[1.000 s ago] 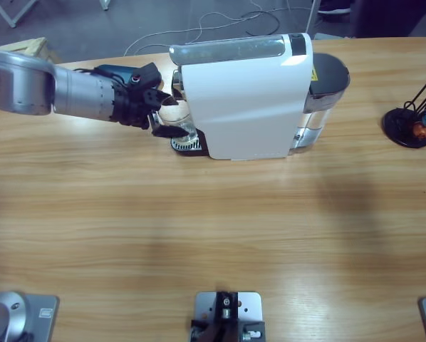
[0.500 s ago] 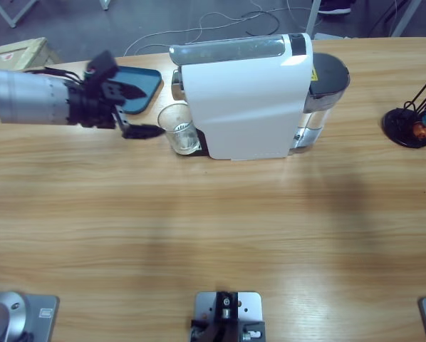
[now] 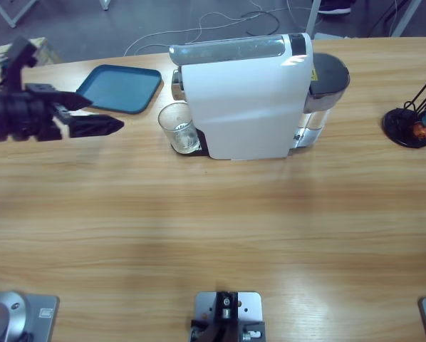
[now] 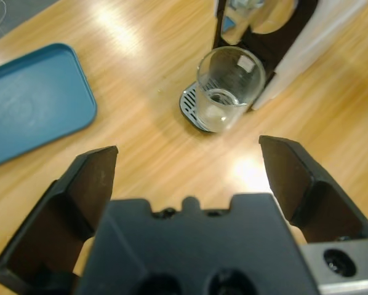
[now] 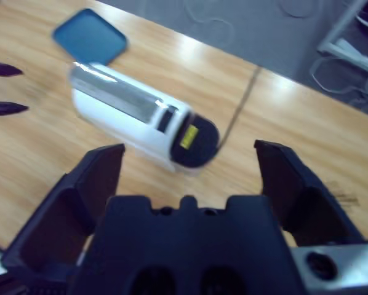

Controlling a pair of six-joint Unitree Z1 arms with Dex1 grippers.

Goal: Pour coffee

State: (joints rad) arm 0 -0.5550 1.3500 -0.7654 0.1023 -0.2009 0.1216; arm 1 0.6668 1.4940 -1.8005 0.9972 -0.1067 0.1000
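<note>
white coffee machine on the far middle of the wooden table, lying with its silver top band toward the far edge and a dark round water tank at its right end. small clear drinking glass upright on the machine's black drip grate at its left end, under the spout. no coffee in the glass, clearest in the left wrist view. teal tray flat on the table, left of the machine and a little farther back, apart from the glass.

left gripper at the left edge of the high view, well left of the glass and just near of the tray, black jaws spread wide, nothing between them, pointing right toward the glass. same glass and tray seen beyond those parted jaws in the left wrist view, glass untouched.

right gripper only in its own wrist view, up above the table looking down on the machine and tray from the far right side, jaws wide apart and holding nothing.

black wire stand at the far right of the table, well apart from the machine.
</note>
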